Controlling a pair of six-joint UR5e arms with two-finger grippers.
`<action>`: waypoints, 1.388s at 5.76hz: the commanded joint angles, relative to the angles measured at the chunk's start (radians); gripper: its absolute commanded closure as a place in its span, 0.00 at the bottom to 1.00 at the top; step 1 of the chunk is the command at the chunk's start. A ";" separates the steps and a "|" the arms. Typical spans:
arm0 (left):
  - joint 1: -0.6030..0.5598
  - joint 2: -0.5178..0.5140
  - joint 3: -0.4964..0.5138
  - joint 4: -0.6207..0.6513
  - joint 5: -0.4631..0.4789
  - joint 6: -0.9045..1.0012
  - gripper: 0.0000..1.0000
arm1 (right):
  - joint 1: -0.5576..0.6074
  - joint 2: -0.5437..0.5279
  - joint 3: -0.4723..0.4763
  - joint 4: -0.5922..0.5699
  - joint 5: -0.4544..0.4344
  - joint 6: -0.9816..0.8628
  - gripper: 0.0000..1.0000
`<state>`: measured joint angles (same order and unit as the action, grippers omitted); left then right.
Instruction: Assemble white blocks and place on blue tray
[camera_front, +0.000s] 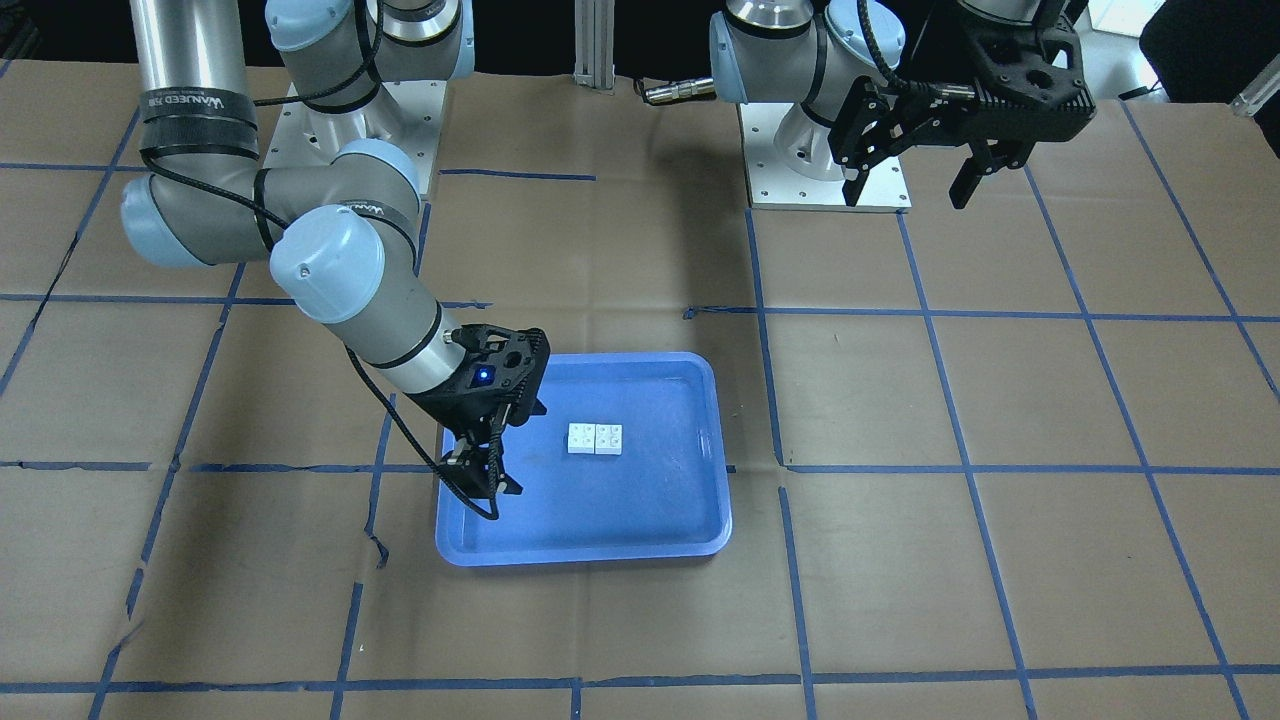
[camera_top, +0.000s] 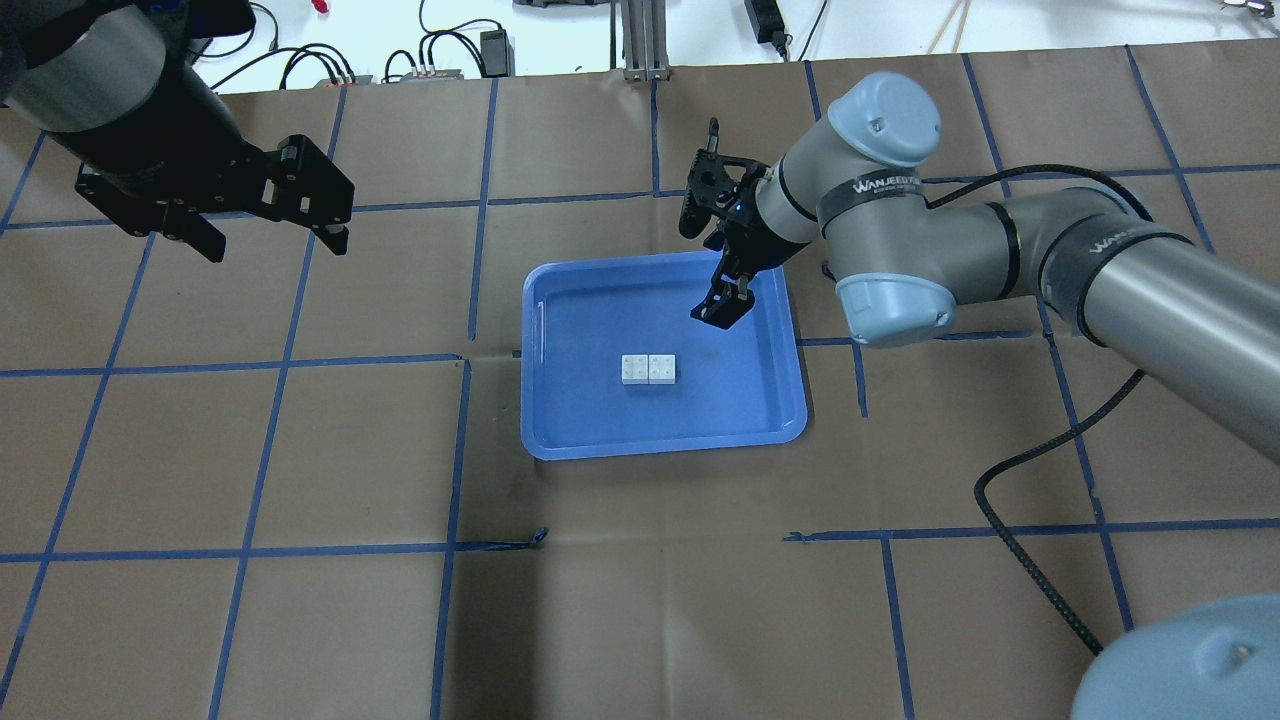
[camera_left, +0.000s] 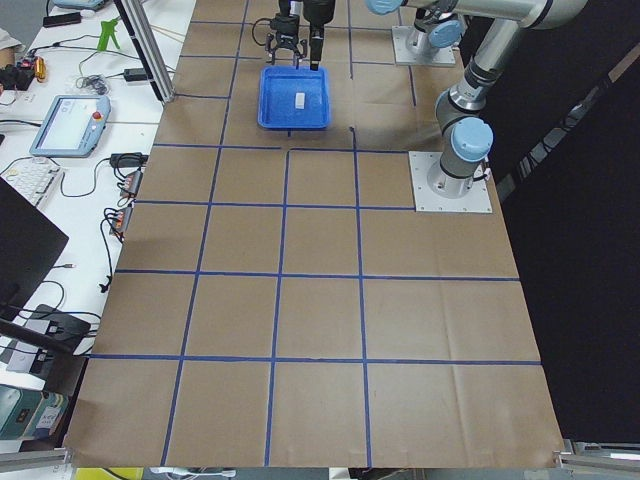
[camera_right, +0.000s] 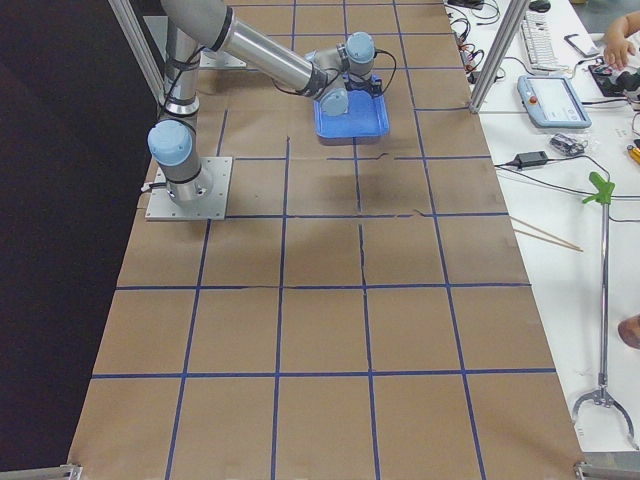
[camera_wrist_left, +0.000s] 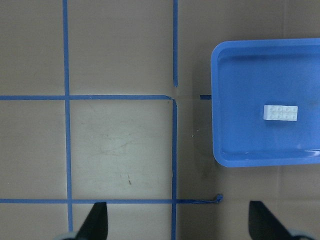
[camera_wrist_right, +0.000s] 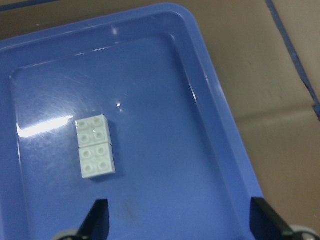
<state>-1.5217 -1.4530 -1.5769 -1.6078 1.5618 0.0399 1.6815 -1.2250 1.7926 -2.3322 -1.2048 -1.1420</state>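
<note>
1. Blocks (camera_top: 648, 369): the two white blocks sit touching in the middle of the blue tray (camera_top: 560, 430); I can't tell if they're locked together.
2. My right gripper (camera_top: 720, 308) hangs beyond them, fingers spread, empty.
3. My left gripper (camera_top: 278, 245) is farther off, fingers spread, arm cut off.

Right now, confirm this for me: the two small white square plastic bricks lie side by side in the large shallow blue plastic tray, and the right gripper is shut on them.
One thing is wrong. The right gripper is open and holds nothing: the right wrist-mounted view shows its fingertips spread wide, apart from the white bricks. They do lie side by side in the blue tray.
</note>
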 joint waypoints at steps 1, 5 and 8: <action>0.000 -0.004 -0.003 0.003 -0.003 0.003 0.00 | -0.075 -0.060 -0.053 0.121 -0.078 0.181 0.00; 0.000 -0.010 -0.005 0.032 0.003 0.003 0.00 | -0.118 -0.128 -0.177 0.447 -0.261 0.668 0.00; 0.001 -0.038 -0.040 0.032 -0.006 -0.011 0.00 | -0.184 -0.174 -0.333 0.709 -0.378 0.922 0.00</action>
<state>-1.5218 -1.4788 -1.5961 -1.5781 1.5605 0.0382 1.5170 -1.3839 1.4999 -1.6872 -1.5703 -0.2625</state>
